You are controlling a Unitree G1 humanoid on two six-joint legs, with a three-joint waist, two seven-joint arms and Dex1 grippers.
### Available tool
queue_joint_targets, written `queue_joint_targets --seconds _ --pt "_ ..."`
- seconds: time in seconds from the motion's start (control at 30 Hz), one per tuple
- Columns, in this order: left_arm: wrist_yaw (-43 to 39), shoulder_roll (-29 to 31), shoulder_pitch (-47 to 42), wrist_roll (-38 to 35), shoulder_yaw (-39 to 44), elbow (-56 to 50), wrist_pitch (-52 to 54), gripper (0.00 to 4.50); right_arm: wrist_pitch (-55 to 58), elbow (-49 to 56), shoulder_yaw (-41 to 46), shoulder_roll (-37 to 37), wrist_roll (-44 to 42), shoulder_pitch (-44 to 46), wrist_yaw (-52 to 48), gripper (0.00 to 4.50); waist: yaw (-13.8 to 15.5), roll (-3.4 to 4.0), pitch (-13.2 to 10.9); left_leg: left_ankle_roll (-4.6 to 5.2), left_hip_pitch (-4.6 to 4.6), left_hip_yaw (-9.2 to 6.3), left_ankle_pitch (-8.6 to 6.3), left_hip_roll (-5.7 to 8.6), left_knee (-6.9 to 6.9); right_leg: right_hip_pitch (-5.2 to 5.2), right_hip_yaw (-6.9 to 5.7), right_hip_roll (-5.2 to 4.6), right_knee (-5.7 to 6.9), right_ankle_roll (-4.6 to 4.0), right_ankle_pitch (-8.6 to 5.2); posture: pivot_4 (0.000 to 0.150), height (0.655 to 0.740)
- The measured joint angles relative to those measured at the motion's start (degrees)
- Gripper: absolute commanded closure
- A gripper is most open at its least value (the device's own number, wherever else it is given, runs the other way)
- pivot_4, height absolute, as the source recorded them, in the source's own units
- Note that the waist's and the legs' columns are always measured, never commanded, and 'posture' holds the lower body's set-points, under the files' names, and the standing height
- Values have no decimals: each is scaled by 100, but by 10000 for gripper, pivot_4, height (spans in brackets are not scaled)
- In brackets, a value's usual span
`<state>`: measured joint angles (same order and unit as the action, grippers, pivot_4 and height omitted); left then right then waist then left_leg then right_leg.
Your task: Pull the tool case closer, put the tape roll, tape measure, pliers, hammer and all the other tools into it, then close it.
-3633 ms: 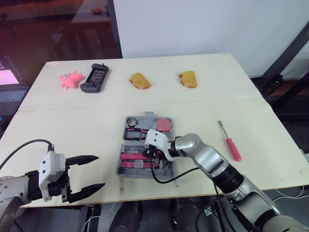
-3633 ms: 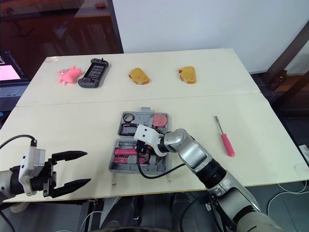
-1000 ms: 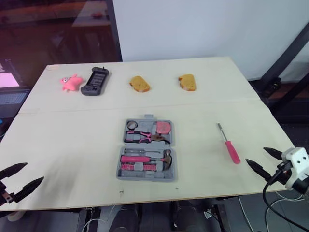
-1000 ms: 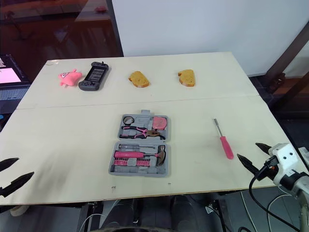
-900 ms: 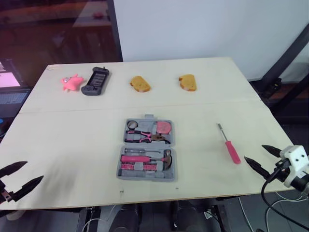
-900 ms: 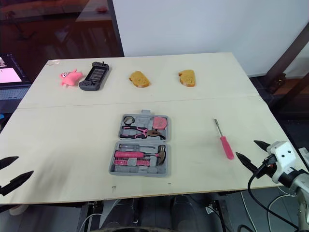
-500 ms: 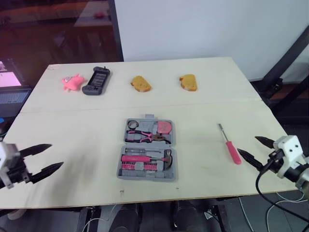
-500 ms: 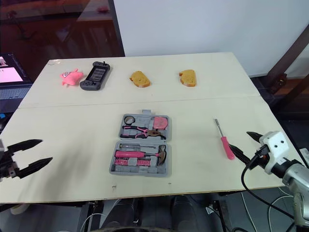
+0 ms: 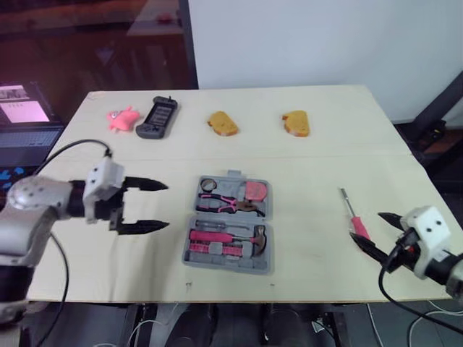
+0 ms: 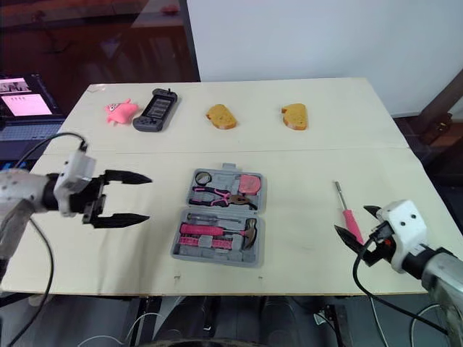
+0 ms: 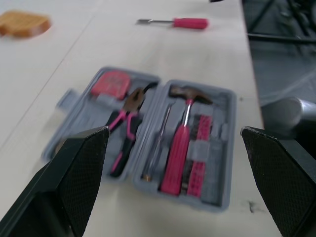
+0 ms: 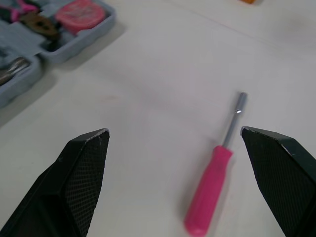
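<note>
The tool case (image 9: 224,263) lies open and flat mid-table, holding pliers (image 9: 226,204), hammer (image 9: 249,236), a pink tape measure (image 9: 255,191) and a small ring, probably the tape roll (image 9: 208,185); the pink row beside the hammer is too small to name. Just left of it the left gripper (image 9: 166,206) hangs with jaws spread, empty. A pink screwdriver (image 12: 213,185) lies apart on the right, its handle end partly hidden in the head views by the right gripper (image 9: 366,226), jaws spread, holding nothing
</note>
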<state>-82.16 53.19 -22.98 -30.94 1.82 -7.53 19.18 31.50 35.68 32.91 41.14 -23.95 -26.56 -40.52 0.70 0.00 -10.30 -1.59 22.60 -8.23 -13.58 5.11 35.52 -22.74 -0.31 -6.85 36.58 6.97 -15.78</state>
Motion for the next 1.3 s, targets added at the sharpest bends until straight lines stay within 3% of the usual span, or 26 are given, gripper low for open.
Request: queue_joint_targets --seconds 0.23,0.37,0.53,0.67,1.03,1.3 --pt "-161 -149 -671 -12 -516 -164 381 0 1013 1085 248 -387 11 -333 822 136 -11 -10 -6 0 0 27 0 -1 1 0 20 -1 -24 2 7 1500 7400" --pt "-170 -165 -684 -57 -541 -247 476 0 2057 1199 571 -328 -682 2 920 136 -15 -12 -7 1 0 29 0 -4 2 0 22 0 -24 -2 10 1500 7400" --pt "-98 -129 -508 -124 -445 -524 582 0 2757 929 591 98 -945 658 1015 136 -3 -17 -10 1 1 33 0 -6 9 3 19 0 -26 -5 12 1500 7400" --pt "281 13 82 -316 -23 -975 916 0 3235 190 270 432 -909 1362 1198 136 -23 -26 -16 2 4 37 0 -7 9 -1 21 -2 -27 -5 13 1500 7400" --pt "1211 19 1591 -760 858 -2302 1211 0 3671 -2511 -1873 1237 -322 3863 1212 136 -21 -27 -22 2 11 42 0 -8 19 -2 21 -2 -34 -23 16 1500 7400" --pt "1632 19 2228 -847 1185 -2780 1257 0 3612 -3563 -3012 1279 134 4640 951 136 -34 -21 -21 2 72 43 0 -6 46 -53 21 0 -35 2 38 1500 7400"
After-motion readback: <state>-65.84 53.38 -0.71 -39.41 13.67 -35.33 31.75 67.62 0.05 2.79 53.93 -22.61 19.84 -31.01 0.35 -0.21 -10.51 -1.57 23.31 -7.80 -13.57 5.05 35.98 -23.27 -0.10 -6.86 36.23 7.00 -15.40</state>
